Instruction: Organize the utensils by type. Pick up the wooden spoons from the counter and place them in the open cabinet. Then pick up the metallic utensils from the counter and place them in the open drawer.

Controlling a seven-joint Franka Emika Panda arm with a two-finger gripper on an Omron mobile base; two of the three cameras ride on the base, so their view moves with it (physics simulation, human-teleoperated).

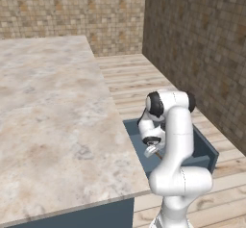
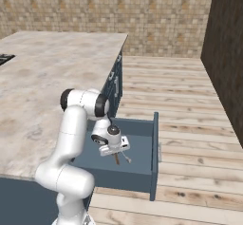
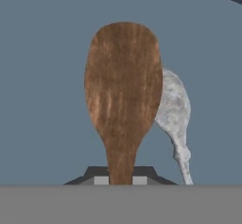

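Brown spoon (image 3: 124,95) clamped in gripper (image 3: 120,179), silver spoon (image 3: 174,112) at its 3 o'clock. Base views show both over open drawer (image 2: 154,143) beside counter (image 1: 48,116).

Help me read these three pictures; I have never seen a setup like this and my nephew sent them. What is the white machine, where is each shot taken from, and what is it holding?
The white machine is a robot arm in a computer-drawn kitchen. Two pictures come from cameras behind it, one on its left and one on its right, looking over a marbled counter and an open drawer below it. The third comes from a camera on the hand, looking down along the fingers. They are shut on the handle of a dark reddish-brown spoon, held over the drawer's blue bottom. Behind that spoon, a silver-grey metal spoon shows against the bottom; whether it rests there I cannot tell.
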